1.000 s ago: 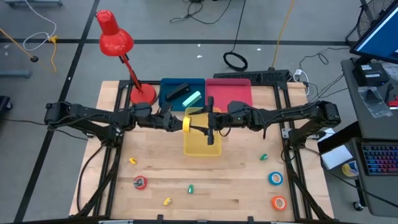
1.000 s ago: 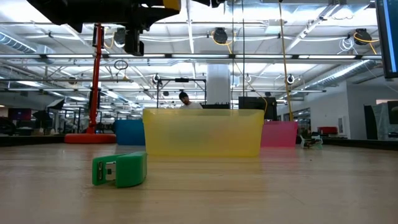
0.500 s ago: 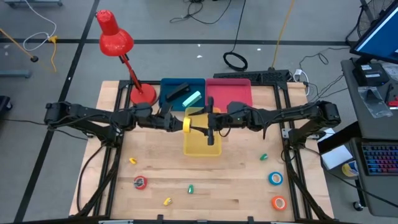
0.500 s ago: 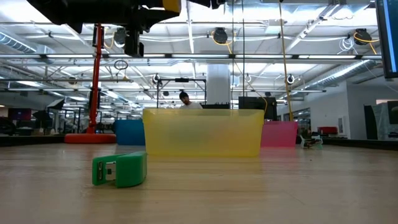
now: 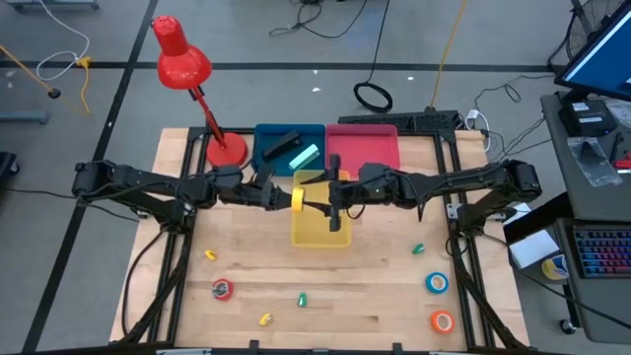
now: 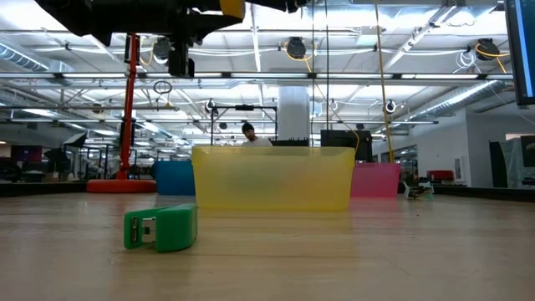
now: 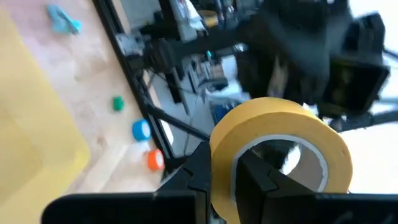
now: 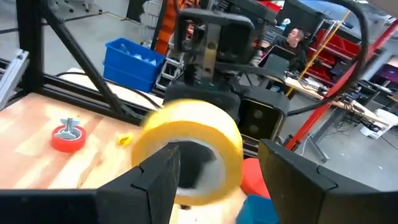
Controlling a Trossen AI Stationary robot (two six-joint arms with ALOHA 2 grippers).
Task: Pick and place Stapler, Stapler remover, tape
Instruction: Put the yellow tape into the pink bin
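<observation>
One yellow tape (image 7: 280,146) in left fingers (image 7: 258,180); wrist and high views

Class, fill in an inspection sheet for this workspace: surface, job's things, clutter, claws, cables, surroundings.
Surface: wooden table.
Job's things: yellow roll above the yellow bin; blue roll, orange roll, red roll on the table.
Clutter: green piece, yellow piece.
Claws: left claw shut on the yellow roll; right claw open, facing it.
Cables: coil on the floor.
Surroundings: red lamp; person far behind.
</observation>
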